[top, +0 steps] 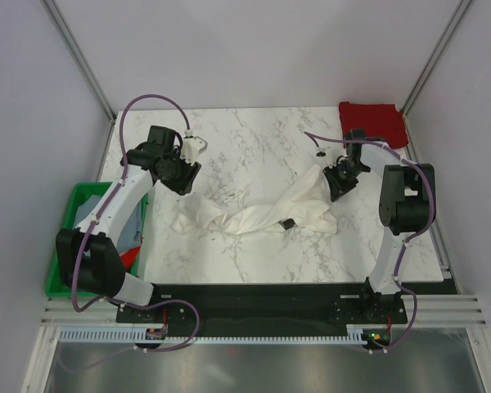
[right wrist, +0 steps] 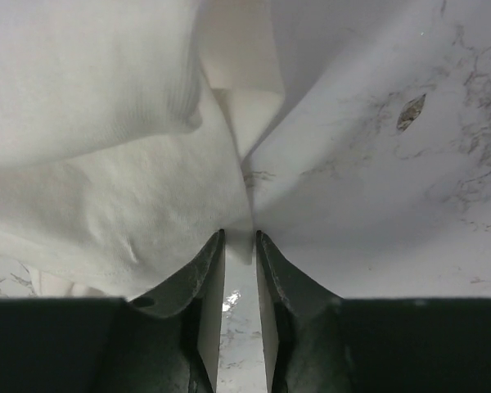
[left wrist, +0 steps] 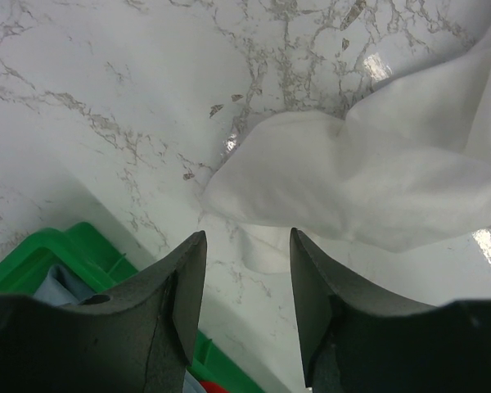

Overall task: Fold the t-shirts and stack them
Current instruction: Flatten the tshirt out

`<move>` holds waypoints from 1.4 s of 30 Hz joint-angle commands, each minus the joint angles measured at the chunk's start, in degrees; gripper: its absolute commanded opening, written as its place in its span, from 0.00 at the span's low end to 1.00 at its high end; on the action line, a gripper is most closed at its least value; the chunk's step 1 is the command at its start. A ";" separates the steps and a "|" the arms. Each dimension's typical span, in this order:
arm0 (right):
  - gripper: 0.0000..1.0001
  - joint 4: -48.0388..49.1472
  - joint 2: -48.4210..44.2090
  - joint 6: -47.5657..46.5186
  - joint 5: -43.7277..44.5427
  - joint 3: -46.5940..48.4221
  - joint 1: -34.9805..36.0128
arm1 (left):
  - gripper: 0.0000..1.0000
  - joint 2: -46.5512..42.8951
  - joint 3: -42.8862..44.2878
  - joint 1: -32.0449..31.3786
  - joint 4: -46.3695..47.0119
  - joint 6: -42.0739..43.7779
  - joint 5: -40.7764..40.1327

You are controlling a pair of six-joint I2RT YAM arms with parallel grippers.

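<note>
A large white t-shirt [top: 266,214] lies crumpled across the middle of the marble table, its small black print [top: 287,223] showing. My right gripper [top: 337,182] is closing on a fold at the shirt's right end; in the right wrist view [right wrist: 240,236] the cloth [right wrist: 106,164] is right at the fingertips. My left gripper [top: 182,184] is open and empty well above the table by the shirt's left end; in the left wrist view [left wrist: 247,237] the white cloth [left wrist: 376,172] lies just beyond the fingertips. A folded dark red t-shirt [top: 372,123] lies at the back right corner.
A green plastic crate [top: 80,214] stands off the table's left edge, holding grey-blue cloth [left wrist: 61,288] and bright red cloth [top: 129,258]. Grey walls and metal posts close in the table at the back and sides.
</note>
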 commanded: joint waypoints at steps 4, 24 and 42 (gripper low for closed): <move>0.04 1.86 -2.27 -0.50 1.78 -3.92 0.39 | 0.52 -0.07 1.60 0.28 0.45 -1.34 1.49; 0.00 -3.06 -17.48 8.20 -9.03 16.82 0.31 | 0.56 -6.76 -10.61 -8.60 -2.72 3.06 2.28; 0.00 -3.07 -19.59 7.41 -9.12 14.89 0.31 | 0.49 5.98 -7.55 -17.30 2.64 0.16 -6.14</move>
